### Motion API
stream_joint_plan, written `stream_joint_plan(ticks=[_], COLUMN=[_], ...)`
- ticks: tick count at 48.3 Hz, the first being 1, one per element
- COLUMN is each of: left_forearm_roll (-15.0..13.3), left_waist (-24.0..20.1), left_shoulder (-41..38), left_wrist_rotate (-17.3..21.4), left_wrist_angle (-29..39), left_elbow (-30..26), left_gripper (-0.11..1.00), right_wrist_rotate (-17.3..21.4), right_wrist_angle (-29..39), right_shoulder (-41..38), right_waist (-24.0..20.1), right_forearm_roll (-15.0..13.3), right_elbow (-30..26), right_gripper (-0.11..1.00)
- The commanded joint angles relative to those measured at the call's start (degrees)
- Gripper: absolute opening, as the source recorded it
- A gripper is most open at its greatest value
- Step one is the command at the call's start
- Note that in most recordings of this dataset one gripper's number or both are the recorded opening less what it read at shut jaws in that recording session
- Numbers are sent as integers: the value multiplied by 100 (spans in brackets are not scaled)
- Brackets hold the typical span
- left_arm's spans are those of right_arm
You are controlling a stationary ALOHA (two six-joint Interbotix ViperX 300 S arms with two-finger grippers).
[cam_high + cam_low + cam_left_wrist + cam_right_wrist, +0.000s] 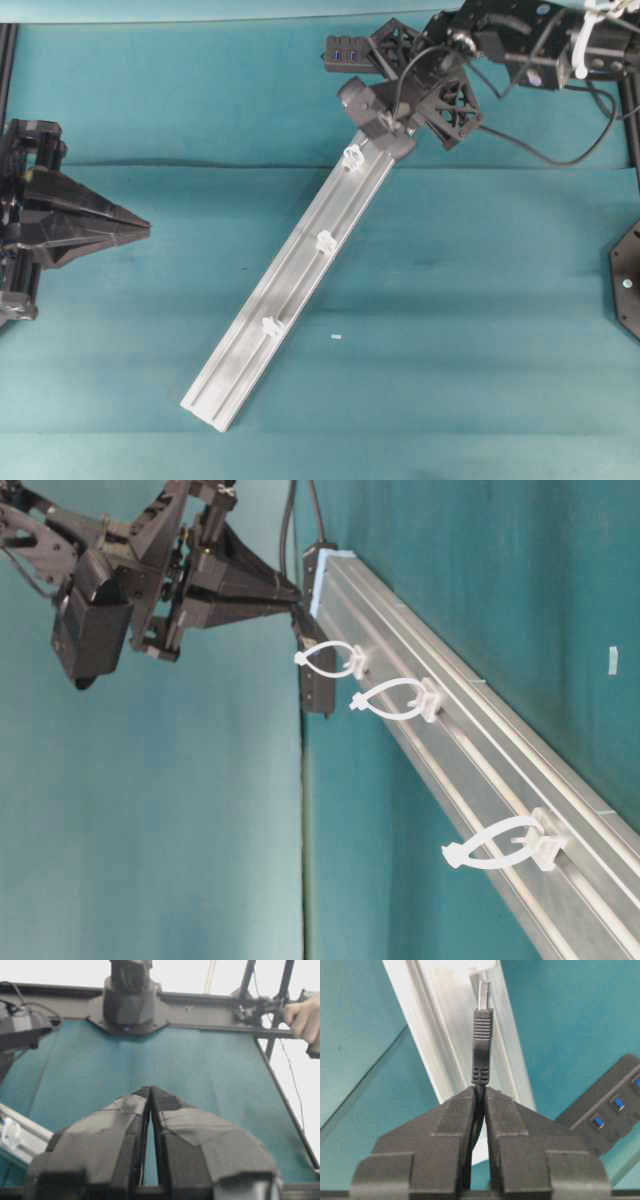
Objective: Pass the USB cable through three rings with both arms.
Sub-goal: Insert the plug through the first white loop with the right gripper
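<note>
Your right gripper [480, 1097] is clamped on the USB cable [481, 1035] just behind its plug, aimed along the rail [445, 1035]; only the overhead and table-level views show all three rings [326, 241]. Your left gripper [150, 1095] sits closed, empty.

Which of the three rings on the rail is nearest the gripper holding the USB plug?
The ring at the rail's upper end, beside the right gripper; the middle and lower rings sit farther down.

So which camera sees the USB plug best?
The right wrist view: the USB plug stands sharp and close above the right gripper holding its cord. The overhead and table-level views don't show it clearly; the left wrist view misses it.
</note>
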State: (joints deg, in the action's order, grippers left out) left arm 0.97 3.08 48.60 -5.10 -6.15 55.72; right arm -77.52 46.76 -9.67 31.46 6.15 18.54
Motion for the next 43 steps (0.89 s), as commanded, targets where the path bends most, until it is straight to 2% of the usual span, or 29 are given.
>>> stream_joint_plan(ticks=[1,11,43], left_forearm_roll=[18,18,18], left_waist=[18,26,-105], left_shoulder=[-18,-141,-149], left_wrist_rotate=[-53,-220,-220], left_wrist_angle=[-26,-44,44], left_elbow=[-158,-167,-185], left_gripper=[14,14,14], right_wrist_rotate=[-141,-387,-510], right_wrist_angle=[18,26,-62], right_shoulder=[9,-97,-396], right_waist=[70,149,-70], right_forearm_roll=[35,70,290], right_elbow=[-53,-97,-167], right_gripper=[7,7,7])
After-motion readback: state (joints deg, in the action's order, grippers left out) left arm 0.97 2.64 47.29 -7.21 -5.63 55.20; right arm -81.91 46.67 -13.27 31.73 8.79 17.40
